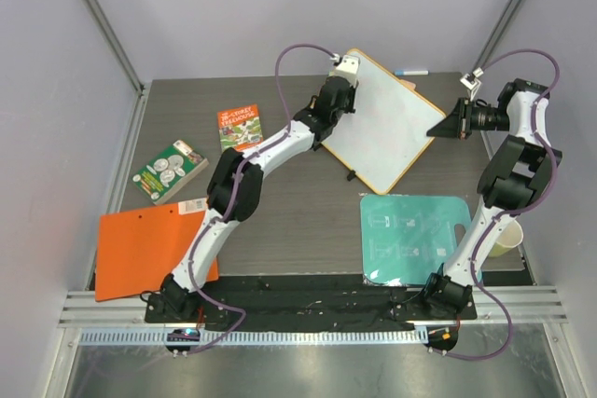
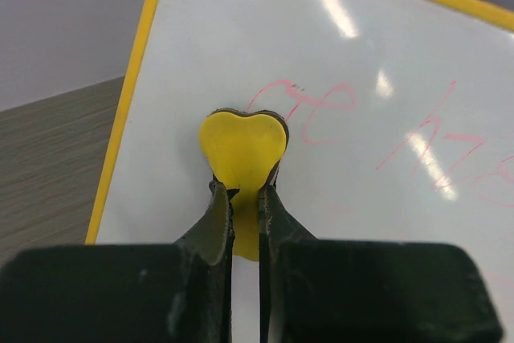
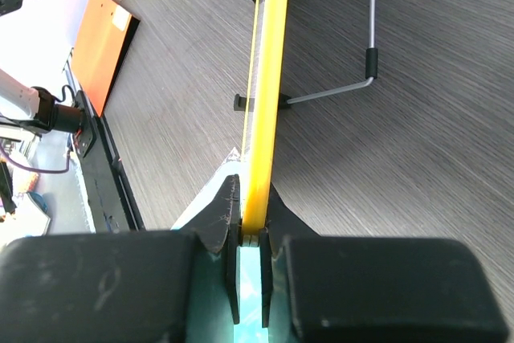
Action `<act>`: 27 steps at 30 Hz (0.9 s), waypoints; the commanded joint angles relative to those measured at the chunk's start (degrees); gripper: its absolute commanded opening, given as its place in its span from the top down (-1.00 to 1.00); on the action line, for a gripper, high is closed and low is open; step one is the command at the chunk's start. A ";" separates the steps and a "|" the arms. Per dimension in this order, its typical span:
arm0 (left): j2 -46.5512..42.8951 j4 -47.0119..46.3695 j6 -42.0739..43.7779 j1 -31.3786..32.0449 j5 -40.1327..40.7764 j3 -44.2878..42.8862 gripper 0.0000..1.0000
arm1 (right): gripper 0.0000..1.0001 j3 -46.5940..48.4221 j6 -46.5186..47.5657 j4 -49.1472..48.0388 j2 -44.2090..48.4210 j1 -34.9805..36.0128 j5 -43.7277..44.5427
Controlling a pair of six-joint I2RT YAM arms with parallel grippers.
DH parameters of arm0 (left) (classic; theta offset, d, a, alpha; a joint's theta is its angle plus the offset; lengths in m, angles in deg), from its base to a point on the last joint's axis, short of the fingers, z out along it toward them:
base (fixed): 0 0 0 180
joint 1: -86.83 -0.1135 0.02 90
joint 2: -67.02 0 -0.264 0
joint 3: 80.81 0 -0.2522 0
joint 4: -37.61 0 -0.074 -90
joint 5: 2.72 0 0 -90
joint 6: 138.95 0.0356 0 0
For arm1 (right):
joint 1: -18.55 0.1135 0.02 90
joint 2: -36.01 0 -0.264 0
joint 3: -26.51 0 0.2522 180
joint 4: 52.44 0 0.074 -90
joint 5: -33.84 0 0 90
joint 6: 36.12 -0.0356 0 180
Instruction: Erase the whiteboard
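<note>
Whiteboard (image 2: 201, 54) shows pink writing (image 2: 321, 110) only from left wrist.

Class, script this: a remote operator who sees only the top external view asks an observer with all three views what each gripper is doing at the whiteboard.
Operator: What is the left gripper holding at the whiteboard?
Observer: A yellow heart-shaped eraser, pinched in its jaws and set against the pink marks.
Operator: And the right gripper?
Observer: Its jaws are closed on the board's yellow rim, seen edge-on, apparently steadying it.
</note>
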 commanded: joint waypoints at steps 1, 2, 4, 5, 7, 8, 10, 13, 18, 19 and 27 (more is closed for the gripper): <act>-1.70 6.23 -1.69 -1.88 -4.27 9.49 1.00 | 0.98 2.25 13.69 -0.47 0.21 1.79 9.96; -2.22 6.75 -3.00 -1.88 -5.32 10.56 1.00 | 0.98 2.25 13.95 -0.29 0.21 1.79 9.87; -3.71 6.58 -3.89 -1.79 -7.17 14.68 1.00 | 0.98 2.25 14.31 0.15 0.13 1.79 10.04; -4.16 6.67 -5.46 -1.71 -8.22 16.01 1.00 | 0.98 2.25 14.40 0.15 0.13 1.79 10.13; -4.95 6.76 -7.05 -1.44 -9.98 18.99 1.00 | 0.98 2.25 14.48 0.24 0.04 1.79 10.13; -5.04 6.58 -7.92 -1.09 -10.68 19.10 1.00 | 0.98 2.34 14.48 0.24 0.04 1.88 10.13; -5.30 7.55 -7.85 -0.21 -12.01 19.18 1.00 | 0.98 2.42 14.48 0.33 0.04 1.88 9.96; -5.48 7.99 -6.44 2.51 -11.49 17.43 1.00 | 0.98 2.34 14.48 0.33 -0.05 1.88 9.69; -5.04 8.25 -3.81 7.60 -11.66 11.37 1.00 | 0.98 2.34 14.48 0.33 -0.05 1.79 9.69; -4.69 8.77 -3.28 9.27 -12.09 10.15 1.00 | 0.98 2.34 14.48 0.33 -0.05 1.79 9.69; 2.68 12.73 -2.66 13.94 -8.86 -1.72 1.00 | 0.98 3.74 13.96 0.59 -0.14 1.88 9.51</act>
